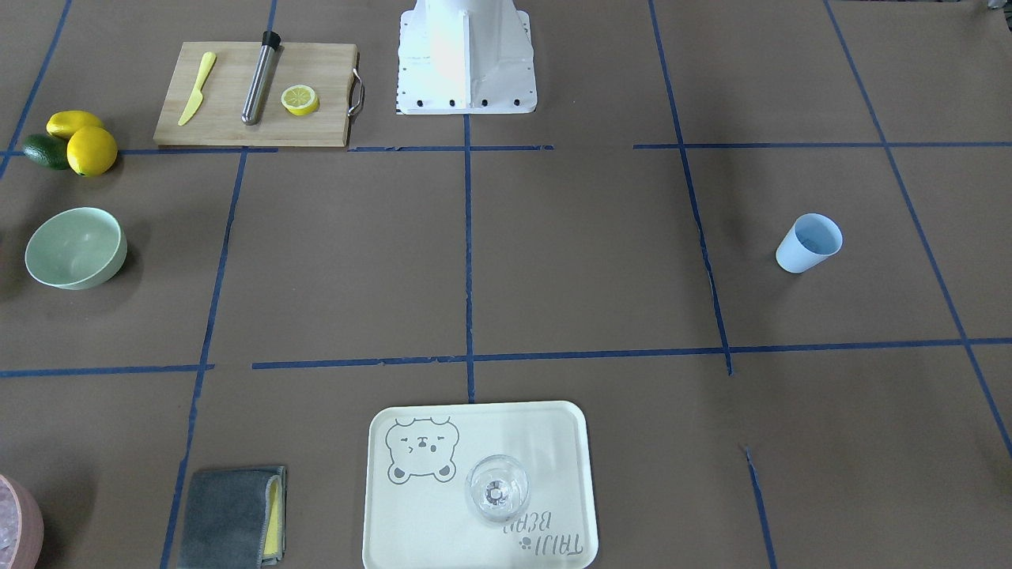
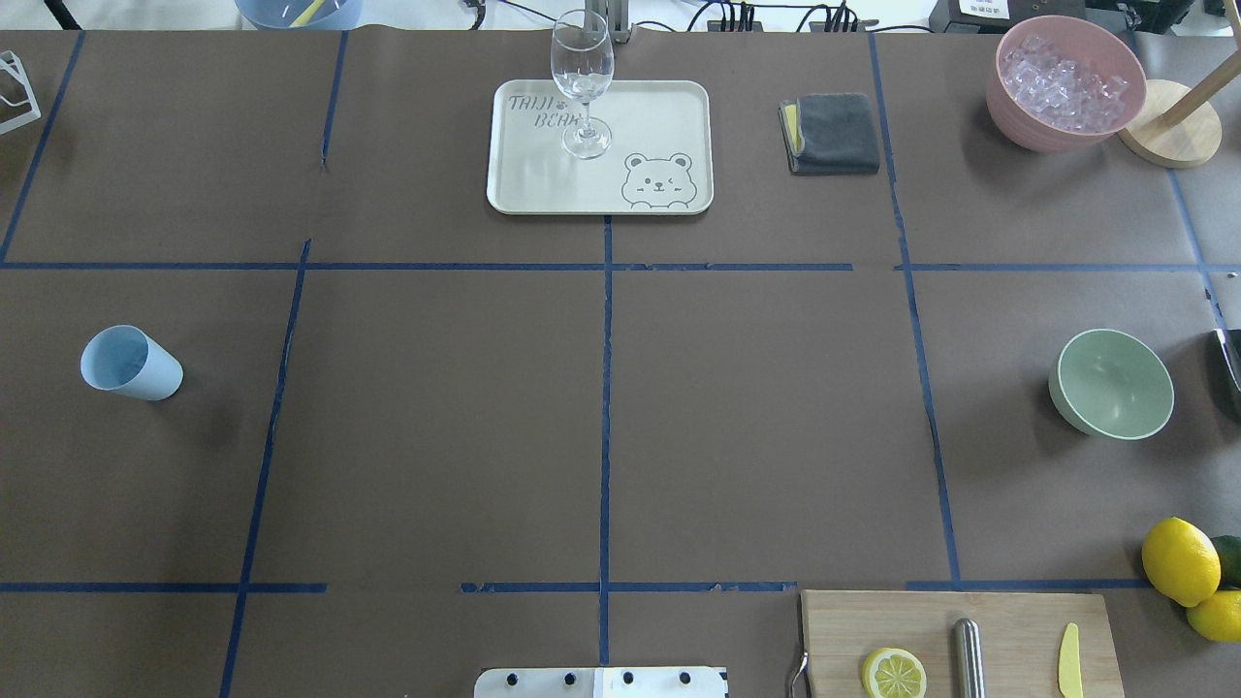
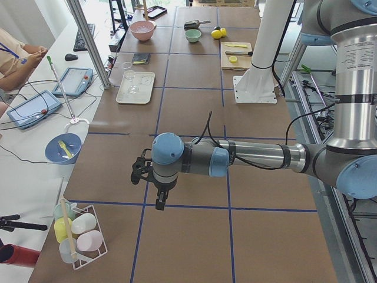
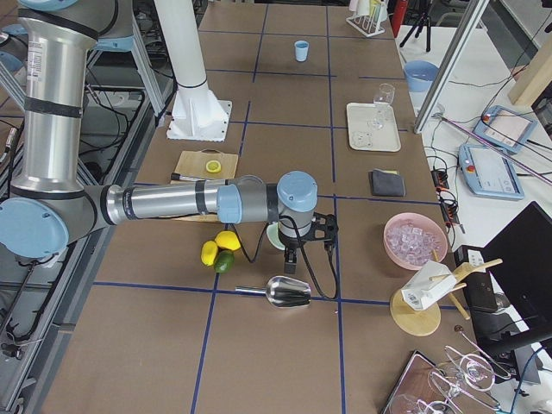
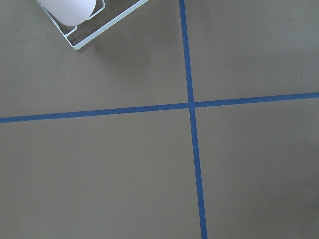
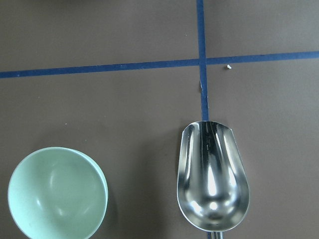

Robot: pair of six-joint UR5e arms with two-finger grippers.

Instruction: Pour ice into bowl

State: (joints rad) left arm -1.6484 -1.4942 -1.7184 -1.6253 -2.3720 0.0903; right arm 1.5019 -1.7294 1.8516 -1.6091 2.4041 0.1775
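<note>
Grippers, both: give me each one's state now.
Left gripper: cannot tell from the side view.
Right gripper: cannot tell from the side view.

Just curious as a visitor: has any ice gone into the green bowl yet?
Nothing done: the bowl is empty. Nothing in hand: the metal scoop lies on the table. The ice showing sits in the pink container; scooping and pouring remain.
</note>
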